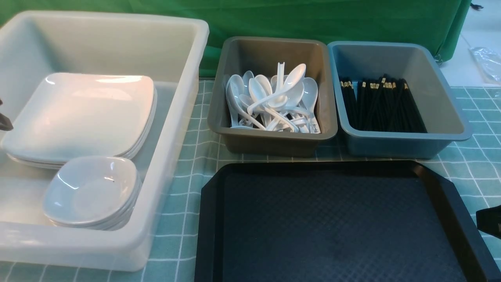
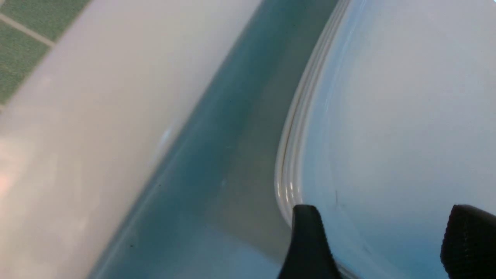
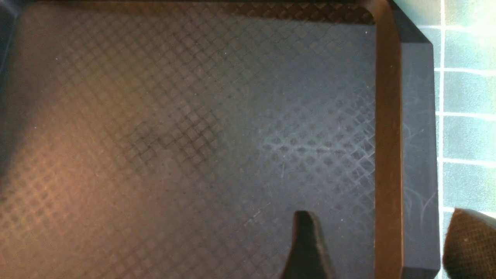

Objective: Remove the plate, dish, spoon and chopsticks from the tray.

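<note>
The tray [image 1: 340, 219] sits bare at six o'clock on the worktop [image 1: 188, 156]. At nine o'clock the white tub [image 1: 172, 129] holds the plate [image 1: 82, 113] atop a stack, with small dishes [image 1: 92, 192] nested in front. At twelve, the grey-brown bin [image 1: 270, 145] holds spoons [image 1: 274, 100]; at two, the blue-grey bin [image 1: 442, 105] holds chopsticks [image 1: 381, 103]. The left tool [image 2: 381, 242] hangs spread over the plate's rim, gripping nothing. The right tool [image 3: 381, 248] straddles the tray's right rim, spread and empty. A narrow gap separates tub and tray.
</note>
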Controlling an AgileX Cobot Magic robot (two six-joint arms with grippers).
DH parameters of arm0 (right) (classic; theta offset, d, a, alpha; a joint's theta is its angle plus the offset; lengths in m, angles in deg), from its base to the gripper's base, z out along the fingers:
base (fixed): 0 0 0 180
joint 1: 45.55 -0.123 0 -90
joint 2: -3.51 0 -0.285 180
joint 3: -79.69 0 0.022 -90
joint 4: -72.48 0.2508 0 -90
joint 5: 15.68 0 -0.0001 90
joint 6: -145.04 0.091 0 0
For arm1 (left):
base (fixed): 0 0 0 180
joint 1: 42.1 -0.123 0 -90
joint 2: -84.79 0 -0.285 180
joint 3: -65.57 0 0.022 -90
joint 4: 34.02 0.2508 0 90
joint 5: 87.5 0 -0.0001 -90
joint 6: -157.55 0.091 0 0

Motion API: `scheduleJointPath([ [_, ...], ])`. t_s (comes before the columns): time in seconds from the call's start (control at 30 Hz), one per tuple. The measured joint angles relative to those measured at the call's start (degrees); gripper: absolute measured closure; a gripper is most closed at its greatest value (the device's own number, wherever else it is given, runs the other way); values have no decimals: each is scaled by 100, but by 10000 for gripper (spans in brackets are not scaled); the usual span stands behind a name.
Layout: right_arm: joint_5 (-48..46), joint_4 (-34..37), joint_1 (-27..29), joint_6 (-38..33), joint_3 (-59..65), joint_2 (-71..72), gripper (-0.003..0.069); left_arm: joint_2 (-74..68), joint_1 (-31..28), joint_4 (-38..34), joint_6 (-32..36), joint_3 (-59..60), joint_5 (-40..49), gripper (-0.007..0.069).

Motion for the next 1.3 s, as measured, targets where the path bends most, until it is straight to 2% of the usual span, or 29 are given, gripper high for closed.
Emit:
scheduleJointPath([
  [0.17, -41, 0, 0, 12, -25, 0, 179, 347, 0, -80, -17, 0, 16, 246],
  [0.27, -152, 0, 0, 3, -208, 0, 195, 620, 99, -365, 152, 0, 61, 338],
  [0.33, -377, 0, 0, -73, -686, 0, 326, 999, 384, -664, 488, 0, 209, 487],
  [0.37, -443, 0, 0, -105, -811, 0, 368, 1114, 518, -739, 577, 0, 266, 529],
  [0.4, -460, 0, 0, -115, -894, 0, 397, 1170, 594, -768, 600, 0, 280, 545],
  [0.43, -534, 0, 0, -198, -1165, 41, 505, 1408, 943, -842, 762, 0, 344, 585],
  [0.53, -298, 0, 0, -255, -1571, 473, 618, 1874, 1741, -828, 849, 0, 486, 617],
  [0.6, -121, 0, 0, -288, -1598, 689, 627, 2122, 2130, -766, 855, 0, 535, 619],
  [0.7, 639, 0, 0, -508, -1507, 1597, 635, 2766, 3019, -554, 795, 0, 636, 624],
  [0.73, 688, 0, 0, -524, -1490, 1714, 635, 2807, 3117, -538, 781, 0, 649, 624],
  [0.83, 1449, 0, 0, -676, -938, 2691, 636, 3526, 3908, -205, 556, 49, 632, 624],
  [0.97, 2185, 0, 0, -796, -150, 3665, 636, 4306, 4517, 125, 251, 376, 642, 624],
  [1.07, 2582, 0, 0, -824, 372, 4194, 636, 4997, 4726, 222, 55, 958, 600, 624],
  [1.23, 2948, 0, 0, -846, 654, 4573, 624, 6257, 4743, 268, -196, 2217, 178, 624],
  [1.3, 3081, 0, 0, -860, 665, 4599, 580, 7224, 4743, 281, -338, 3279, -281, 624],
])
